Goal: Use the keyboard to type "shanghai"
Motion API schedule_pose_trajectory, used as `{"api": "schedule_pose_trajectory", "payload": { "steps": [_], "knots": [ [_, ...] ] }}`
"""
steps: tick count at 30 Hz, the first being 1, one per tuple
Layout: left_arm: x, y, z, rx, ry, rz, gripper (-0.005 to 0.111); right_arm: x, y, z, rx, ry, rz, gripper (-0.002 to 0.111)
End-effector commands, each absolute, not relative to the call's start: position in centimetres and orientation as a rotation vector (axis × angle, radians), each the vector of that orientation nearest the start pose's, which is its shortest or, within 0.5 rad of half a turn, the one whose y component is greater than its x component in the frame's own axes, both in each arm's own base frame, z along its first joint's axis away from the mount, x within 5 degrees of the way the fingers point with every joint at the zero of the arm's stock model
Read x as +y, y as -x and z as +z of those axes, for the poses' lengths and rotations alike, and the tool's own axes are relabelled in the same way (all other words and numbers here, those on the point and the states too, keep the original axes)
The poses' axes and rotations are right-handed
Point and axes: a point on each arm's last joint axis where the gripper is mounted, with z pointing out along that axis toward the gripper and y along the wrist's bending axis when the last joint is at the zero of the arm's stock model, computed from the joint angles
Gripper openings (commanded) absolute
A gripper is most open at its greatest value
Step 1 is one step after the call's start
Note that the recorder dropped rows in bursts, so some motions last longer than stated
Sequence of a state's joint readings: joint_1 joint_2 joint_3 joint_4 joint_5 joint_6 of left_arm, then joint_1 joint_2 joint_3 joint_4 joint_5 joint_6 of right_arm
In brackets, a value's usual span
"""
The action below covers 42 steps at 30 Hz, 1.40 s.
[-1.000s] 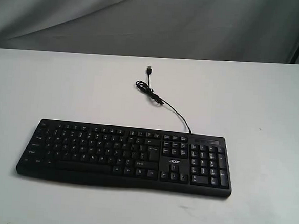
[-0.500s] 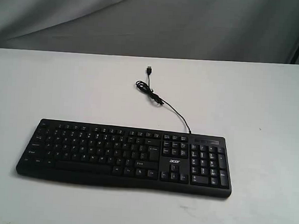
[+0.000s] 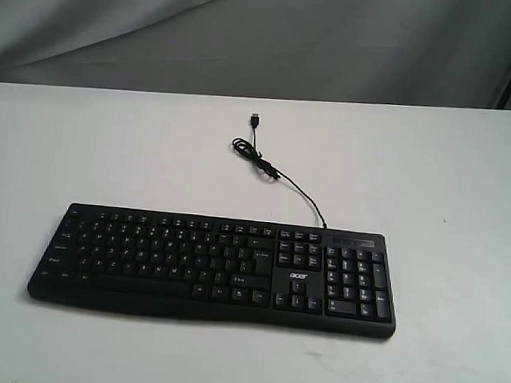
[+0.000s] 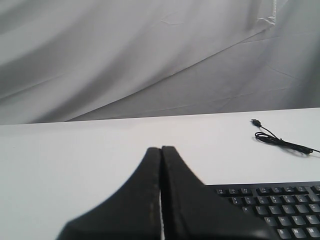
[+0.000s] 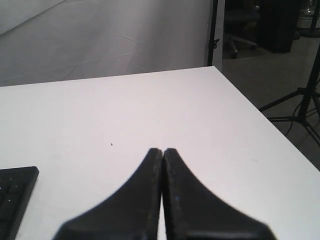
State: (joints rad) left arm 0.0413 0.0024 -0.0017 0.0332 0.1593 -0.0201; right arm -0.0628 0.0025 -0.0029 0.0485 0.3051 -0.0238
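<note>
You see a flat white table [image 3: 467, 171]. On it lies a wide black plastic keyboard [image 3: 189, 257]; its thin black USB cable [image 3: 273, 172] trails loose.

One keyboard [image 3: 213, 267], one cable [image 3: 279, 174], one table [image 3: 450, 170], and two grippers: the left gripper [image 4: 161, 151] and the right gripper [image 5: 163, 151].

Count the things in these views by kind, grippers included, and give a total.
keyboard: 1, black
USB cable: 1, black, running from the keyboard, plug lying loose on the table
grippers: 2, the left gripper and the right gripper, both shut and empty
Total: 4
</note>
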Motion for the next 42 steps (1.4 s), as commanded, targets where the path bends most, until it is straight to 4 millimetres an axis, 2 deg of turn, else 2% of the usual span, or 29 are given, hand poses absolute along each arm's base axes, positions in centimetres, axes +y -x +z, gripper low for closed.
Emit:
{"api": "schedule_pose_trajectory", "payload": {
  "steps": [1, 42],
  "knots": [
    [0.24, -5.62, 19.93, 1.637, 0.024, 0.039, 0.000, -0.30, -5.41, 18.48, 1.797, -0.057, -0.043, 0.000],
    [0.24, -5.62, 19.93, 1.637, 0.024, 0.039, 0.000, -0.32, -5.35, 18.25, 1.824, -0.051, -0.050, 0.000]
  ]
}}
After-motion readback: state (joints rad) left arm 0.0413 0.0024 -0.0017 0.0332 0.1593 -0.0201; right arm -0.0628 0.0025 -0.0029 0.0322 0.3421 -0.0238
